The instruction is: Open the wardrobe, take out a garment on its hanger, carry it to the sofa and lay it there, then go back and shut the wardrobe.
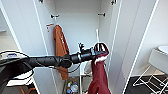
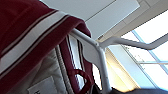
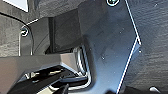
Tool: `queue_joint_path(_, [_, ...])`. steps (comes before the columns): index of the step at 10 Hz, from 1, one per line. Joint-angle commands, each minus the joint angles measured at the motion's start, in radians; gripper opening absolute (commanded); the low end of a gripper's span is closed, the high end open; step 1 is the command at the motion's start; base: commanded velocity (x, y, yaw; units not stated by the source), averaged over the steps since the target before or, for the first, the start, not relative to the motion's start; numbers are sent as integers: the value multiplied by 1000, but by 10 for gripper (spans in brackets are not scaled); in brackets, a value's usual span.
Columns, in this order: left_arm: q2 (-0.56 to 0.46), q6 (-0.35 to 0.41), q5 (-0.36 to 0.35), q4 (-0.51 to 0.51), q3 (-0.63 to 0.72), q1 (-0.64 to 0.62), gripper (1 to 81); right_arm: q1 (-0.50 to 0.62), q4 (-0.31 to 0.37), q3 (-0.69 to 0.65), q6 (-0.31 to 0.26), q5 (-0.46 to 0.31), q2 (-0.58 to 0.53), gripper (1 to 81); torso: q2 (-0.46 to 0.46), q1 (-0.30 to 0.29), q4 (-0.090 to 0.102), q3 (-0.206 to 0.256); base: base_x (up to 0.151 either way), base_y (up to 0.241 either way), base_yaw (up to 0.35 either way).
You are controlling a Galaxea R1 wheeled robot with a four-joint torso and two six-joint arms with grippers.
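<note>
Wardrobe (image 1: 77,22): white, tall, both panelled doors swung wide. Interior is smooth white board. Contents: a plain orange jacket (image 1: 60,47) hanging at the left side of the interior, limp and creased, reaching down toward the bottom. On the wardrobe floor, a small cluster of coloured items (image 1: 71,88), too blurred to identify.

Left arm comes in from the left of the head view, black and tubular, stretched toward the open wardrobe. Left gripper (image 1: 98,53) sits at the top of the maroon jacket (image 1: 99,75); the jacket hangs straight down from it in front of the right half of the opening. Fabric is matte dark red; a white patch shows just below the collar.

Left wrist view: striped knit collar, maroon with white bands, pale lining with a label. White hanger (image 2: 100,53), smooth thin plastic, curved shoulder and upright stem, passes under the collar. The fingers are pinched.

A white chair (image 1: 157,63) with a wire frame stands at right.
</note>
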Motion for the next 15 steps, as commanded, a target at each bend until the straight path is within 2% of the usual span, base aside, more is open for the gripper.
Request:
queue_joint_path(1, [-23, 37, -134, 40, 54, -147, 10, 38, 1, 1, -3, -55, 3, 811, 0, 0, 0, 0, -126, 0, 0])
queue_joint_path(10, [-36, 43, -133, 50, 68, -130, 10, 33, 1, 3, -3, -54, 3, 811, 0, -1, 0, 0, -115, 0, 0])
queue_joint_path(15, [-36, 44, -115, 66, 70, -117, 10, 32, 1, 4, -3, -41, 5, 811, 0, -1, 0, 0, 0, 0, 0])
